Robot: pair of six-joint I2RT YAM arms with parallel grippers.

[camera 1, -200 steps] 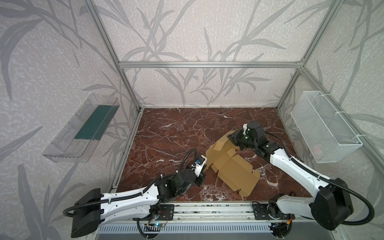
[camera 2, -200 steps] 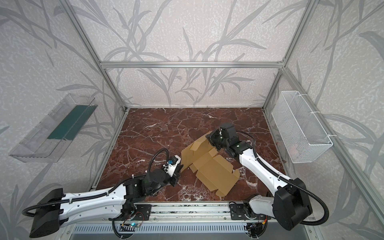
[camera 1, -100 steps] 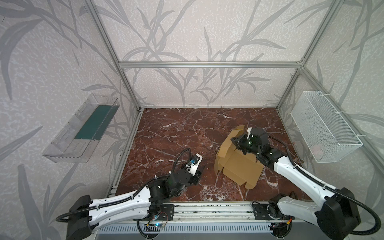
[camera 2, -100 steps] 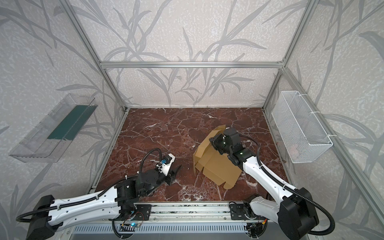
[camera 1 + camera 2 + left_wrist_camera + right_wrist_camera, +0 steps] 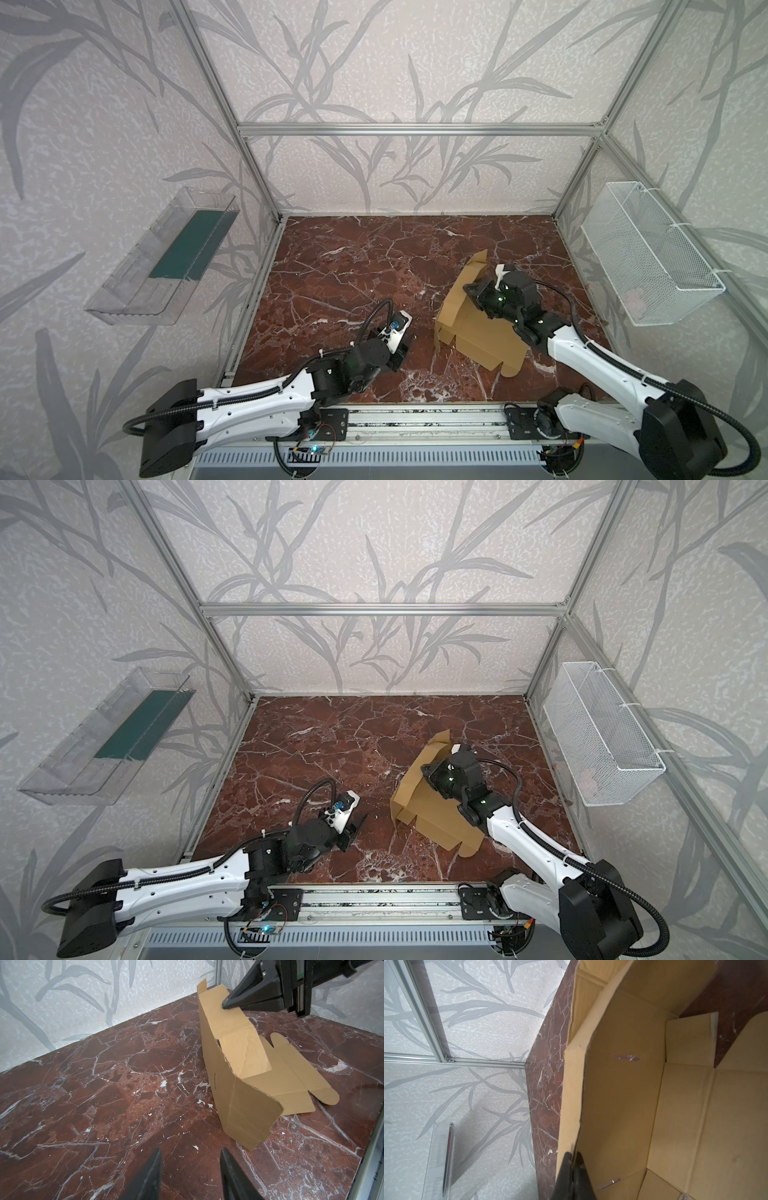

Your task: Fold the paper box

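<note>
Paper box (image 5: 478, 336) wall in R gripper (image 5: 572, 1155)

paper box (image 5: 245, 1059): plain tan cardboard, matt; creased along the folds, cut edges ragged and fibrous.
table top (image 5: 353, 266): red-brown marble look with white veins, smooth, faint sheen.
walls (image 5: 374, 62): pale covering, grainy texture, matt, grey leaf print.
frame (image 5: 415, 129): silver metal profile, satin finish.
basket (image 5: 648, 257): white-coated wire mesh.
tray (image 5: 137, 291): clear glossy plastic, dark green insert.
arm shells (image 5: 249, 403): white plastic, smooth — joints black.
left gripper (image 5: 190, 1151): fingers (image 5: 151, 1178) black, matt.
</note>
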